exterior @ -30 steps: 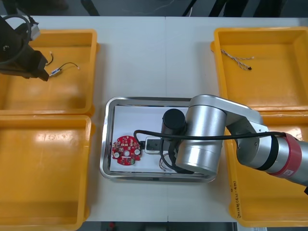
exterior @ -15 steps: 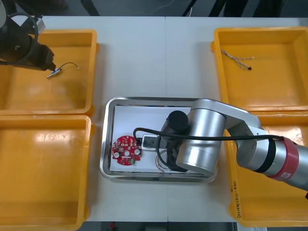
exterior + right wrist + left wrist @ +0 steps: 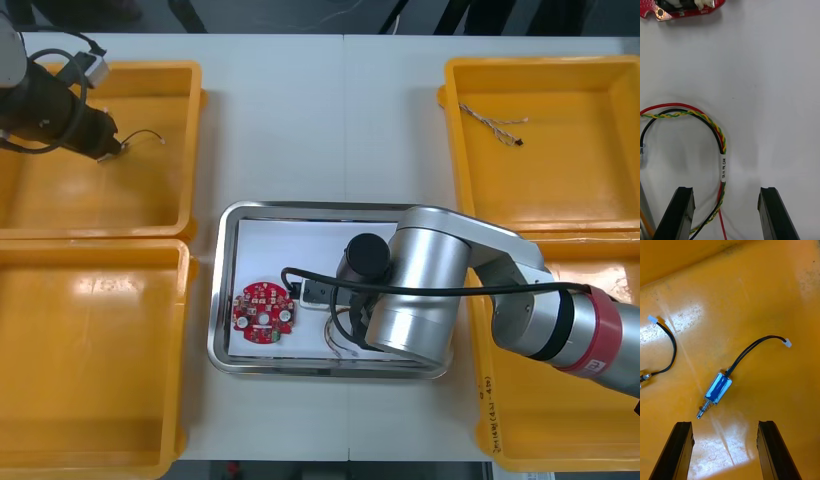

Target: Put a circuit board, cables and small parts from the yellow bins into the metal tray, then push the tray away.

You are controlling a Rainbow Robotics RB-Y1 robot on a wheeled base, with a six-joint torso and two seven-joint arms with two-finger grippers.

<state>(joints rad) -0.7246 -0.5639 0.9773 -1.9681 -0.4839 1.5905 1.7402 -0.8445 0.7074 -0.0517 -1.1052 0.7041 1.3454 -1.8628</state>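
My right gripper (image 3: pixel 727 215) stands open low over the white inside of the metal tray (image 3: pixel 224 290). A red and yellow cable (image 3: pixel 720 149) lies loose on the tray floor, running between the fingers close to one finger (image 3: pixel 679 213). The round red circuit board (image 3: pixel 262 312) lies in the tray's left part, and its edge (image 3: pixel 681 8) shows beyond the cable. My left gripper (image 3: pixel 724 452) hangs open over the far left yellow bin (image 3: pixel 170 215), just short of a small metal part (image 3: pixel 718 387) with a blue body and black wires, also seen from the front (image 3: pixel 135 140).
A second black cable (image 3: pixel 669 347) lies in the same bin beside the small metal part. A twisted cable (image 3: pixel 490 122) rests in the far right yellow bin (image 3: pixel 455 150). My right arm (image 3: pixel 430 290) covers the tray's right half. The near left bin (image 3: pixel 95 360) holds nothing.
My right gripper has opened and let go of the red and yellow cable, which now lies in the tray. The left arm has turned and come down closer to the small metal part.
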